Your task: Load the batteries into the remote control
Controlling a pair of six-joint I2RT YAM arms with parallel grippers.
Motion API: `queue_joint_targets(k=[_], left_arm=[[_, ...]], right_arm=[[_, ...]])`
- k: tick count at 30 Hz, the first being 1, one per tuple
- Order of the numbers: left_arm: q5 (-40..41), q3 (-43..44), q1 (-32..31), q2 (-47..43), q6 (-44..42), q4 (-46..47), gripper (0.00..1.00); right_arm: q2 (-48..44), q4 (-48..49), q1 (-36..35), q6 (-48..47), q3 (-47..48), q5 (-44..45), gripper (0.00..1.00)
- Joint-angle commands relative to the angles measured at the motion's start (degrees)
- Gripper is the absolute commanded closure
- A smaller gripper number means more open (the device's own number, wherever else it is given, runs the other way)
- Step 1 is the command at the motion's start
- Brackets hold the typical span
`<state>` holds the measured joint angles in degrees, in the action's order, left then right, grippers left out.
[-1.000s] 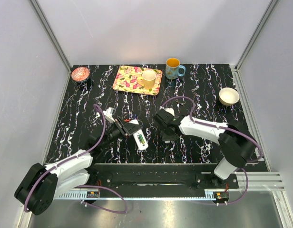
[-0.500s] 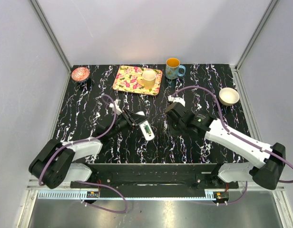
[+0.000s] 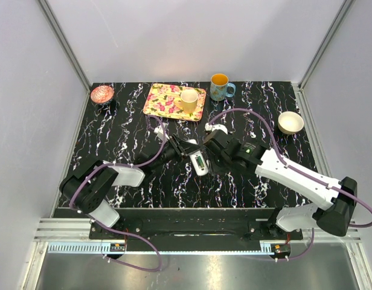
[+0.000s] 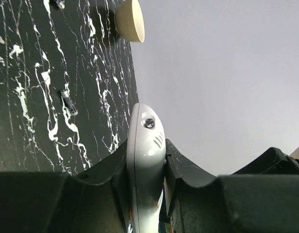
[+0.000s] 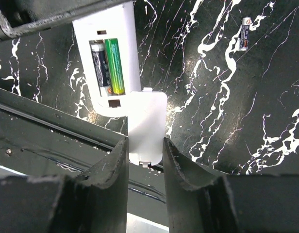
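Remote control (image 5: 106,34) sits clamped edge-on in my left gripper (image 4: 146,150), near the middle of the table (image 5: 227,121). Its open compartment holds two batteries (image 5: 108,65), one dark and one green. My right gripper (image 5: 144,145) pinches the small white cover (image 5: 147,119), whose tab meets the remote's end. Another battery (image 5: 245,33) lies loose on the table.

Two slim cylindrical batteries (image 5: 114,65) lie side by side inside the white plastic remote control (image 5: 131,53); a small white plastic cover (image 5: 147,121) touches its end.
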<state>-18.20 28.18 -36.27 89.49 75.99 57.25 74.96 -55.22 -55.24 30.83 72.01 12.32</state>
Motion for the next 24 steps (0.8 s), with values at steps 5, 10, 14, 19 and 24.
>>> queue_joint_targets(k=[5, 10, 14, 19, 24], left_arm=[[0.4, 2.4, -1.8, 2.4, 2.4, 11.1, 1.00], [1.0, 2.3, -2.6, 3.8, 3.5, 14.2, 1.00], [0.9, 2.7, -3.4, 4.1, 3.6, 14.8, 1.00], [0.7, 2.4, -3.7, 4.1, 4.0, 15.7, 1.00], [0.6, 2.0, -3.8, 4.0, 4.3, 16.5, 1.00]], right_arm=[[2.5, 4.5, -0.4, -0.8, 3.6, -3.1, 0.80], [4.0, 5.3, -0.5, -0.6, 4.1, -4.0, 0.81], [4.6, 5.8, -0.5, -0.6, 4.3, -3.6, 0.81], [5.5, 5.9, -0.4, -0.9, 4.3, -3.0, 0.81], [6.3, 6.0, -0.4, -1.3, 4.2, -2.5, 0.81]])
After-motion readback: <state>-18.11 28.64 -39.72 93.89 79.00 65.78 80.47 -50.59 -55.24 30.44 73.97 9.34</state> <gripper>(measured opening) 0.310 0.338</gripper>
